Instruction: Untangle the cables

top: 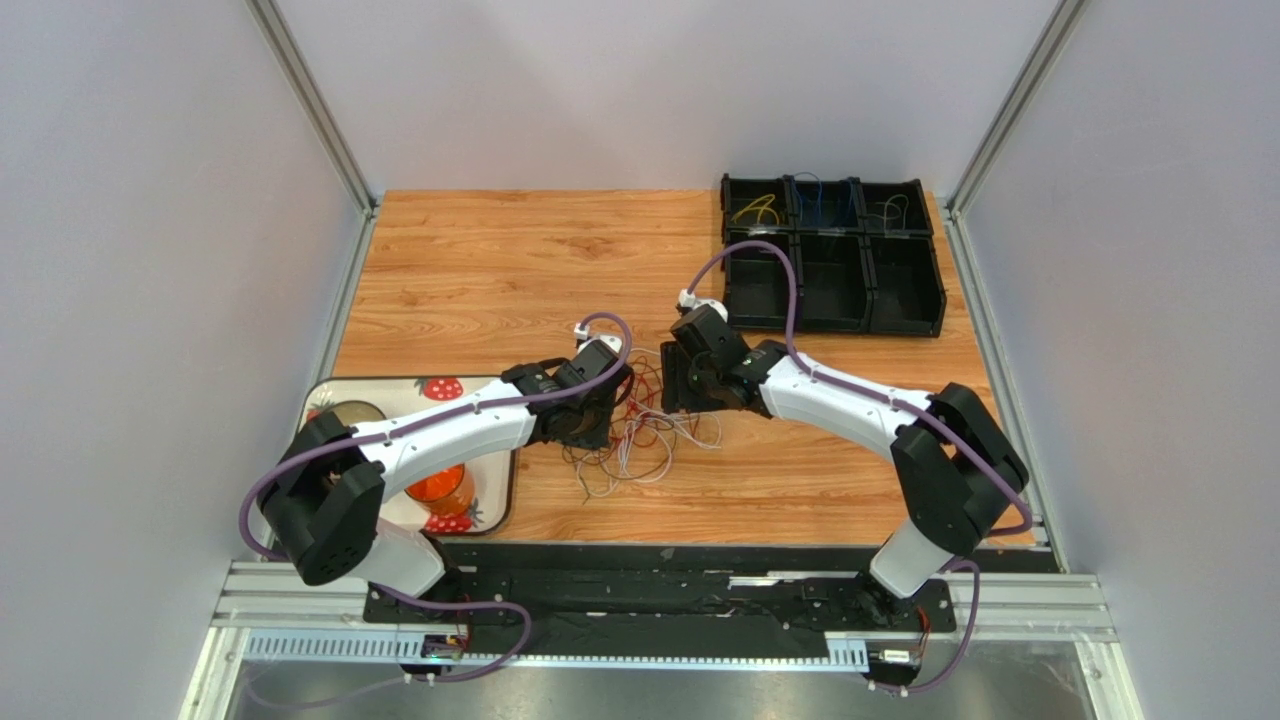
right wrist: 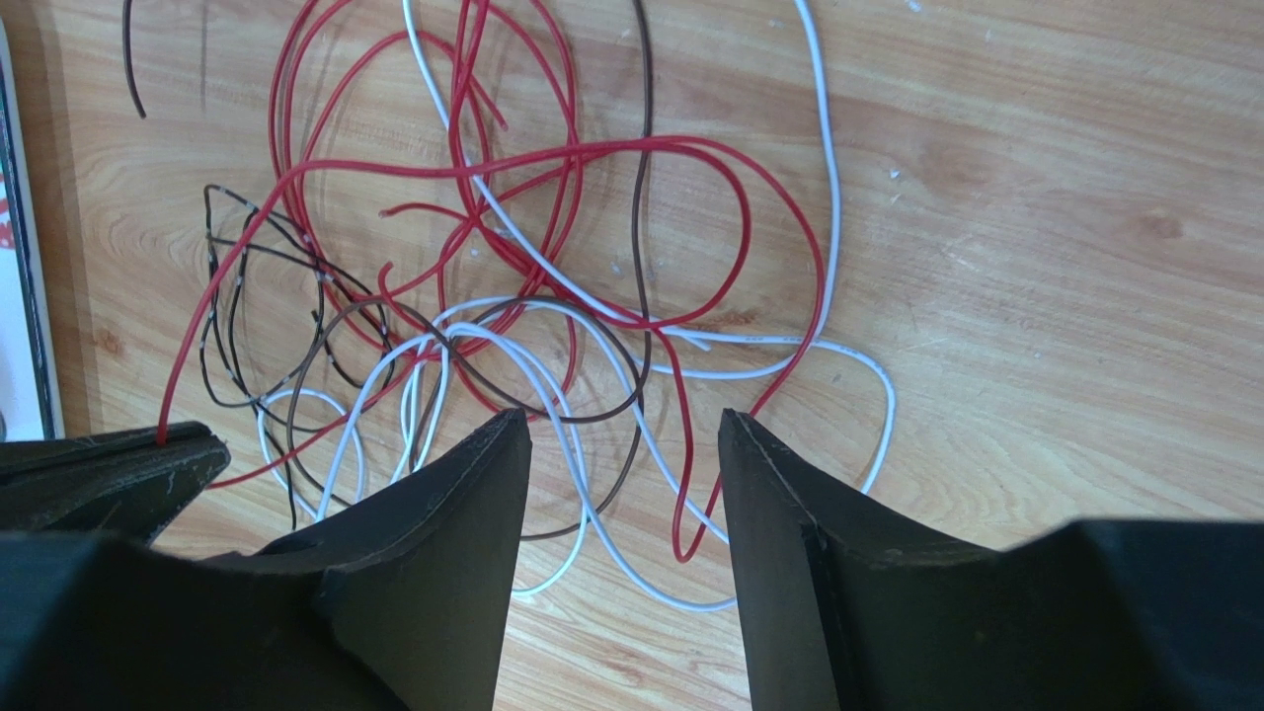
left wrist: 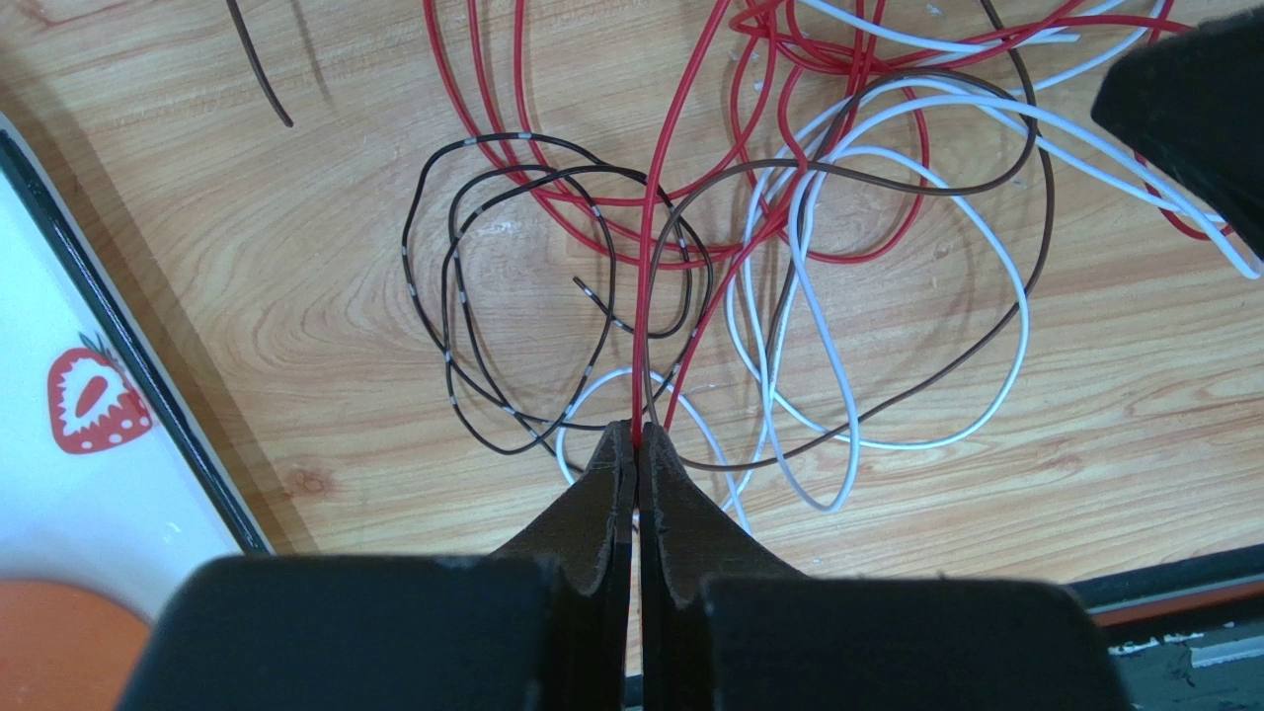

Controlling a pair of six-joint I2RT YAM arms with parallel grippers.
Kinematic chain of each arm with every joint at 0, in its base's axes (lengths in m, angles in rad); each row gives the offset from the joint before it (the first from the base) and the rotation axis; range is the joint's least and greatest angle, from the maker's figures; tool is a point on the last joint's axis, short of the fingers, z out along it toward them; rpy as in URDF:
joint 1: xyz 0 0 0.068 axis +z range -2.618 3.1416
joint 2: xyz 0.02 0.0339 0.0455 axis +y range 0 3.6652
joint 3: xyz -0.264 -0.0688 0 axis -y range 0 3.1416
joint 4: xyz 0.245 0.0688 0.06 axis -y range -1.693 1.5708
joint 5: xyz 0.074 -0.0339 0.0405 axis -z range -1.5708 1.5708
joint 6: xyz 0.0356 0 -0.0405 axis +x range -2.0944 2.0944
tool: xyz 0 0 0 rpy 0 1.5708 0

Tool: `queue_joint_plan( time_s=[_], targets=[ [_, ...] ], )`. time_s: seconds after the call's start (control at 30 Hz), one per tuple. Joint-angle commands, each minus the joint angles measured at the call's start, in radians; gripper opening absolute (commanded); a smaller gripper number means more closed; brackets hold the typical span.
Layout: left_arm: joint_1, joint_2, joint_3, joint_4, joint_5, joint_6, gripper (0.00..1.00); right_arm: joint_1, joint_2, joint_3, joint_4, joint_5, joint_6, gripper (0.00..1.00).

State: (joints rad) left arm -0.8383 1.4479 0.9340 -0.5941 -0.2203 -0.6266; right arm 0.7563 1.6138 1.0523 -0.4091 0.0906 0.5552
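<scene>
A tangle of thin cables (top: 649, 428) in red, white, dark brown and black lies on the wooden table between my two arms. My left gripper (left wrist: 638, 433) is shut on a red cable (left wrist: 649, 282) that runs straight up from its tips into the tangle. It shows in the top view (top: 589, 417) at the tangle's left side. My right gripper (right wrist: 623, 419) is open and empty, hovering over white (right wrist: 653, 445), brown and red loops. It shows in the top view (top: 684, 393) at the tangle's upper right. The left gripper's tip shows in the right wrist view (right wrist: 134, 459).
A black compartment tray (top: 830, 255) with a few wires in it stands at the back right. A white strawberry-print tray (top: 484, 495) with an orange object sits at the front left, its edge also in the left wrist view (left wrist: 104, 400). Grey walls flank the table.
</scene>
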Motion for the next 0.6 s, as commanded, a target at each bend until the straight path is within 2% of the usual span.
queue_joint_plan(
  time_s=[0.0, 0.57],
  targets=[
    [-0.002, -0.03, -0.006, 0.011, -0.007, -0.016, 0.0, 0.005, 0.05, 0.074, -0.023, 0.052, 0.032, 0.53],
    [-0.002, -0.034, -0.012, 0.008, -0.007, -0.018, 0.0, 0.006, 0.141, 0.107, -0.016, 0.052, 0.045, 0.44]
  ],
)
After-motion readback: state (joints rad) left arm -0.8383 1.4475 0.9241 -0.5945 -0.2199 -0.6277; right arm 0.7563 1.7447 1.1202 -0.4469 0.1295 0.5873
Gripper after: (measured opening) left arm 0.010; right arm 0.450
